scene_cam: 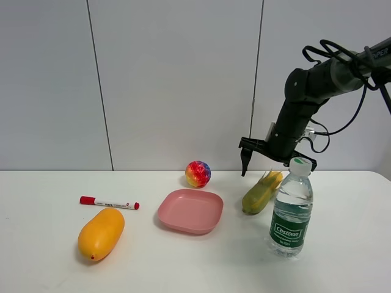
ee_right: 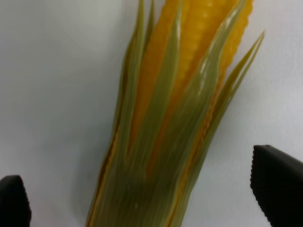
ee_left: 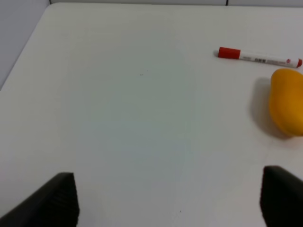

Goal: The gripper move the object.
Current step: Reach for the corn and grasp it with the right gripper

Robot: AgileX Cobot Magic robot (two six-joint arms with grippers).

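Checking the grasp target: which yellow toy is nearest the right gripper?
The corn cob, green-husked, directly under the right gripper; the smooth mango lies far left.

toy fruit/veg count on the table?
2. The mango lies front left, near the marker. The corn cob lies between the pink plate and the water bottle, under the open right tool. None appears hidden.

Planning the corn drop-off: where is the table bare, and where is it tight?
Bare: the table left of the marker and mango; the front strip between mango and bottle, before the pink plate; right of the bottle. Tight: ball, pink plate, corn and bottle sit close, with the right gripper open over the corn.
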